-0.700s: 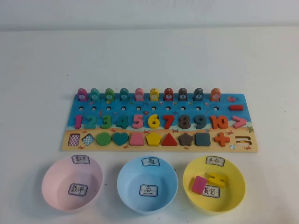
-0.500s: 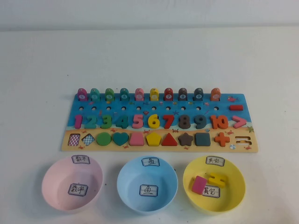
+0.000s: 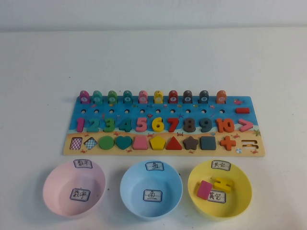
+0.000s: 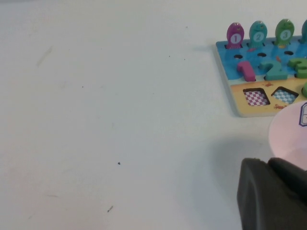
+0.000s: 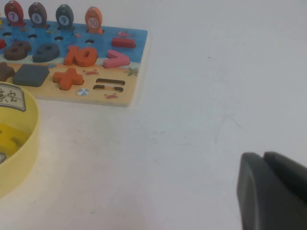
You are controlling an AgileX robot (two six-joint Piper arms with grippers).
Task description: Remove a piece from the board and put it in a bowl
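The board (image 3: 247,101) lies across the middle of the table, full of numbers, shapes and arch-topped pegs. The piece (image 3: 84,97), a magenta-pink peg with a pale round mark, stands at the far left of the back row; it also shows in the left wrist view (image 4: 235,36). The light blue bowl (image 3: 129,189) is the middle of three bowls in front of the board and holds nothing. Neither arm shows in the high view. My left gripper (image 4: 268,164) is shut and empty over bare table, left of the board. My right gripper (image 5: 264,157) is shut and empty, right of the board.
A pink bowl (image 3: 55,191) sits front left and holds nothing. A yellow bowl (image 3: 240,194) sits front right with a larger pink square block (image 3: 205,189) and a yellow piece (image 3: 222,183) in it. White table surrounds the board.
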